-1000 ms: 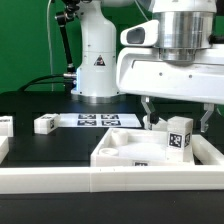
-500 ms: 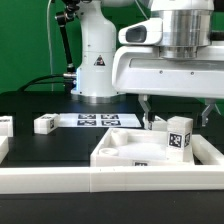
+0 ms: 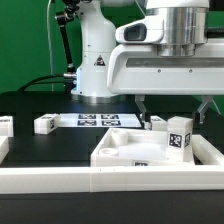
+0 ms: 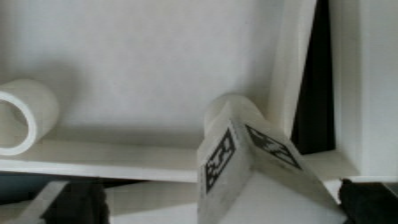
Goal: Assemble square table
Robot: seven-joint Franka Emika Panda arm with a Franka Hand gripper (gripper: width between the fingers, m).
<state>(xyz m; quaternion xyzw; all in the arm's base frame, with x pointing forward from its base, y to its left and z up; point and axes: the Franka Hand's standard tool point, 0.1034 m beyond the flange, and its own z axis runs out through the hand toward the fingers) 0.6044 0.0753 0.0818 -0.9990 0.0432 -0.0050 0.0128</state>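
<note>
The white square tabletop (image 3: 125, 148) lies flat near the front rail, with a tag on its front edge. One white leg (image 3: 180, 135) with a black-and-white tag stands upright at its corner on the exterior view's right. My gripper (image 3: 173, 110) hangs open just above that leg, one finger to each side, touching nothing. In the wrist view the tagged leg (image 4: 249, 160) rises between the dark fingertips (image 4: 50, 205) of the gripper (image 4: 210, 208). The tabletop's face (image 4: 160, 70) and a round socket (image 4: 22, 115) lie beyond it.
Two more white legs (image 3: 45, 124) (image 3: 5, 126) lie on the black table at the exterior view's left. The marker board (image 3: 100, 120) lies behind them, before the white robot base (image 3: 95, 65). A long white rail (image 3: 80, 182) edges the front. A small white piece (image 3: 155, 123) sits beside the standing leg.
The gripper has drifted toward the exterior view's left, its jaws now slightly wider. The leg stays standing on the tabletop.
</note>
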